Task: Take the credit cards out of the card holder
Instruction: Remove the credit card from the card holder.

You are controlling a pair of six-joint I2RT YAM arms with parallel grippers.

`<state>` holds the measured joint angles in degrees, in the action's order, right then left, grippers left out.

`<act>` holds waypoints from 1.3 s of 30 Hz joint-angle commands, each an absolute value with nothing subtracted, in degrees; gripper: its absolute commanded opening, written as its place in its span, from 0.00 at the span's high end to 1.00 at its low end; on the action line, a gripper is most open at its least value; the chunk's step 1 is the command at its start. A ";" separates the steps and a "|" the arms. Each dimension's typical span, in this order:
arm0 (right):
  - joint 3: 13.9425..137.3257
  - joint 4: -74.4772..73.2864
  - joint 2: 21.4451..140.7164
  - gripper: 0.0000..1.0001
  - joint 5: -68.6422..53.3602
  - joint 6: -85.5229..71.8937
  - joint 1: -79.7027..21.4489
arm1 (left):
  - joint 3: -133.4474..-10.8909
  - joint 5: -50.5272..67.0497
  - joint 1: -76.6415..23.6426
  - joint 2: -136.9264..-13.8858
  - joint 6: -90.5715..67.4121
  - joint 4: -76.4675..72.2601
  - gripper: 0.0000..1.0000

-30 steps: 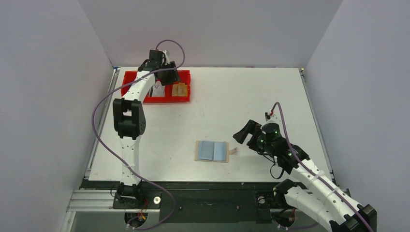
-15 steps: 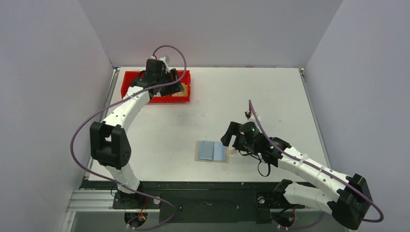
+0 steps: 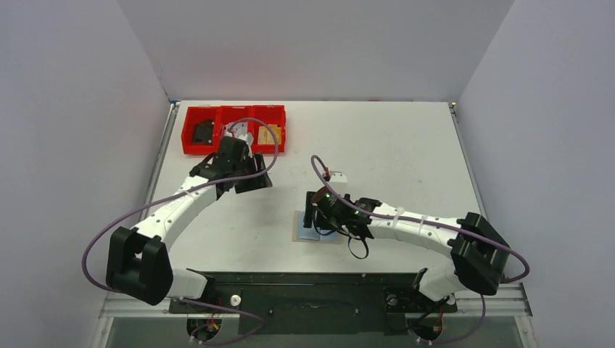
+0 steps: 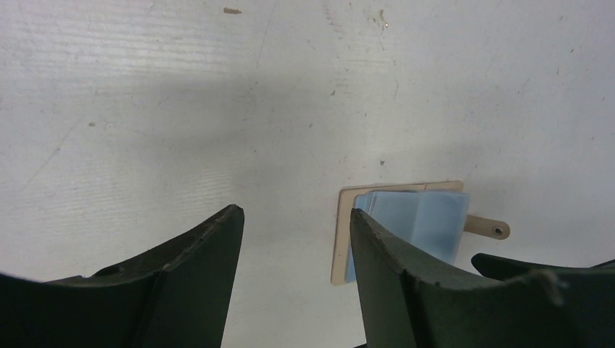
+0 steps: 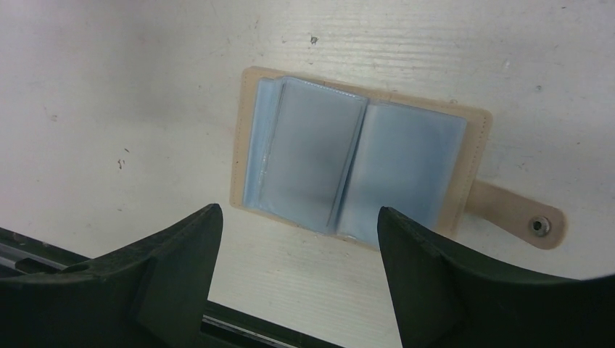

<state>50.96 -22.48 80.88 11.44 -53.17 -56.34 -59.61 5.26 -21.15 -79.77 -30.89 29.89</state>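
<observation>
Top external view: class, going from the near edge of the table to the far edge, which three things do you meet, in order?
card holder → left gripper → red tray

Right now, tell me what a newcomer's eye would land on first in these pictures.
The tan card holder lies opened flat near the front edge of the table, its pale blue inside facing up, with the right gripper hovering open directly above it. The left gripper hangs open over bare table to its left, and a red three-compartment tray sits at the far left corner.
</observation>
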 commanded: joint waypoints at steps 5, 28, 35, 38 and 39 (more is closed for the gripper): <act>57.75 -21.58 90.69 0.32 14.57 -54.56 -58.58 | -52.75 7.51 -21.87 -71.87 -30.73 27.46 0.46; 62.75 -26.43 102.18 0.45 16.70 -55.18 -59.28 | -49.30 11.23 -21.97 -70.88 -30.76 24.43 0.46; 61.28 -25.82 101.96 0.58 16.87 -54.72 -59.24 | -49.19 11.55 -22.05 -71.08 -31.14 24.40 0.46; 59.44 -23.62 100.51 0.58 16.33 -54.09 -59.18 | -49.05 11.84 -22.13 -71.25 -31.33 24.33 0.46; 58.61 -22.97 100.22 0.58 15.84 -53.78 -59.12 | -49.04 11.85 -22.25 -71.31 -31.48 24.34 0.46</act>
<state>61.14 -23.83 101.60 15.49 -55.09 -58.87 -49.10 10.87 -21.74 -71.96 -30.98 26.79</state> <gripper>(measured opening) 0.420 0.539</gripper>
